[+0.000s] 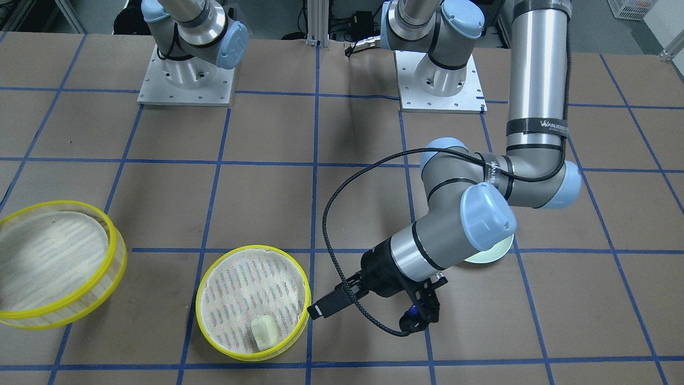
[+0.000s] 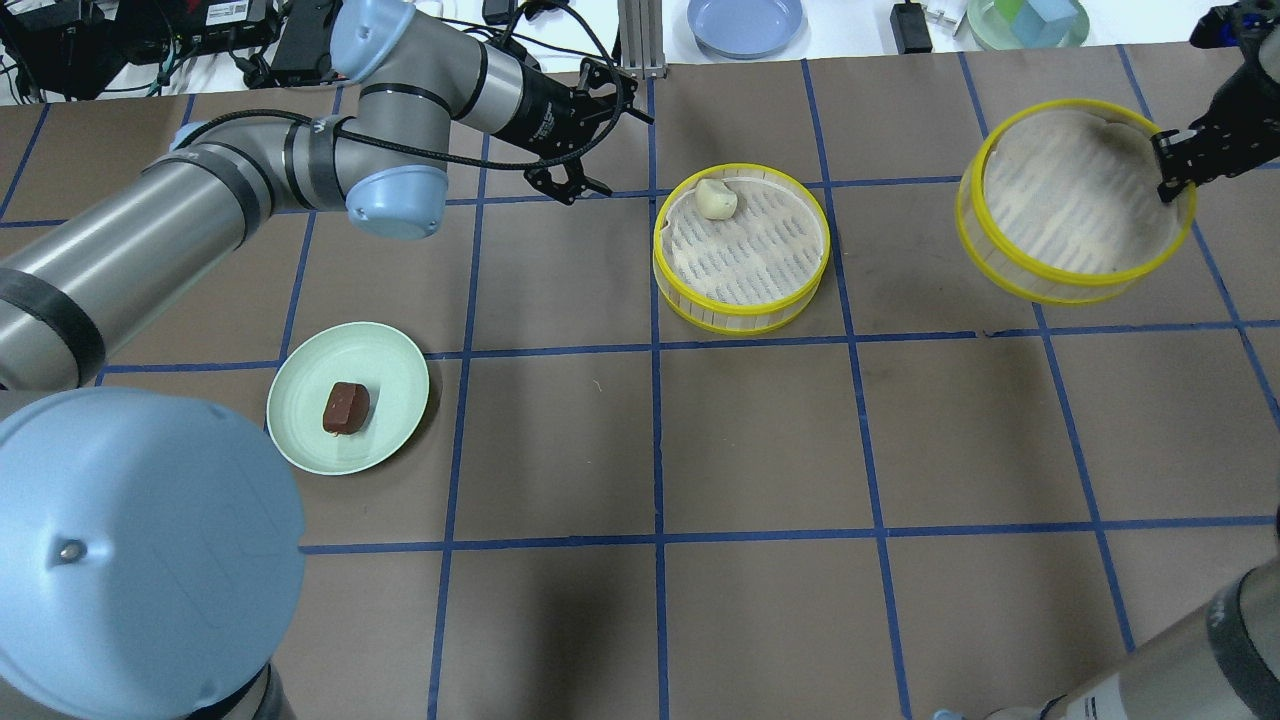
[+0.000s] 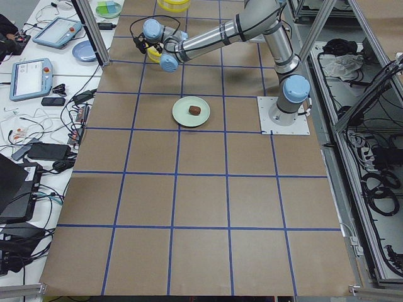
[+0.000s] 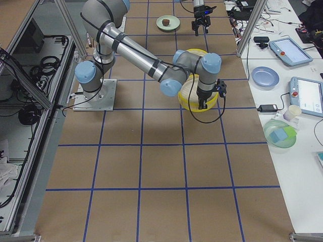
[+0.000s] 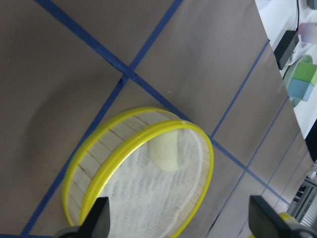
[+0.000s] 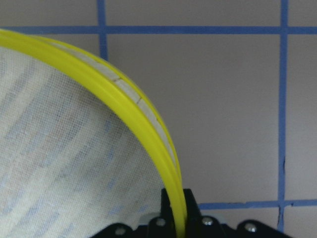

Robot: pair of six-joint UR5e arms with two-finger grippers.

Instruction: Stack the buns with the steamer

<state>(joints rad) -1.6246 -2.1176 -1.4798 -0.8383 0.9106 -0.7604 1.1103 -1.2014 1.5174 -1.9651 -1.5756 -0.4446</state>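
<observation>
One steamer tray (image 2: 742,250) with a yellow rim sits mid-table, also in the front view (image 1: 251,299) and left wrist view (image 5: 143,193). The cream bun (image 2: 716,198) lies inside it by the rim (image 1: 265,331) (image 5: 167,151). My left gripper (image 2: 618,98) (image 1: 319,309) (image 5: 181,220) hovers beside this tray, open and empty. The brown bun (image 2: 346,408) lies on the pale-green plate (image 2: 395,365). My right gripper (image 2: 1168,165) (image 6: 178,213) is shut on the rim of the second steamer tray (image 2: 1075,200) (image 1: 53,262), holding it tilted above the table.
A blue plate (image 2: 745,22) and a green dish with coloured blocks (image 2: 1030,20) sit past the table's far edge. Both arm bases (image 1: 184,80) stand at the robot side. The left arm's forearm hangs over the green plate in the front view.
</observation>
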